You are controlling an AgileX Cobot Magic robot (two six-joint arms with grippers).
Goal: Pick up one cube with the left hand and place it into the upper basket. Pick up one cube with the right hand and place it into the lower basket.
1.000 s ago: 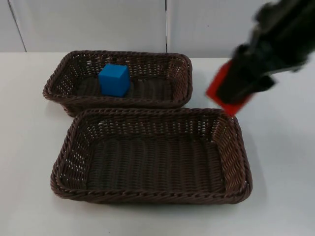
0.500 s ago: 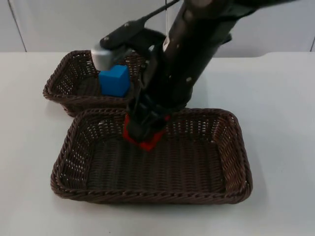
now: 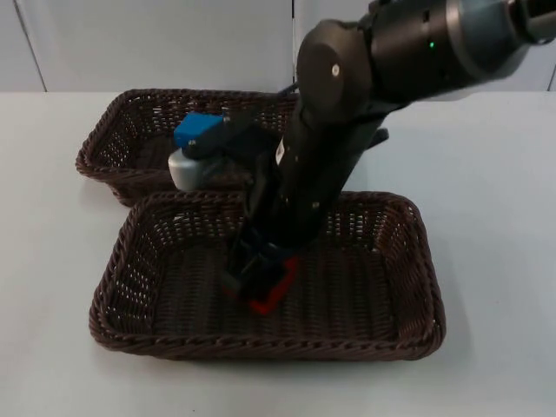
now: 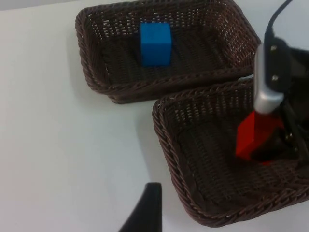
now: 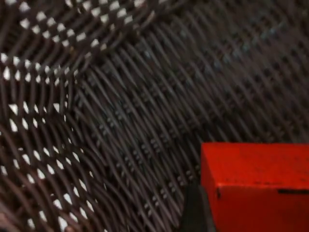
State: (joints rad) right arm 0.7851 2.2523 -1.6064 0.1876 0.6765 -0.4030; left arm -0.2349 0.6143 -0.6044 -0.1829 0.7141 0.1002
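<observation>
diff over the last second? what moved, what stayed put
The right gripper, shut on the red cube, swung in from the table's right side and came down into the lower basket, cube near its floor, not yet let go. Blue cube and upper basket stayed put; left gripper waits off to the side.

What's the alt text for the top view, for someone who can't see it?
The right arm reaches into the lower basket, its right gripper holding a red cube low over the basket floor. Behind it, the upper basket holds a blue cube, partly hidden by the arm. Both wicker baskets sit on a white table.
</observation>
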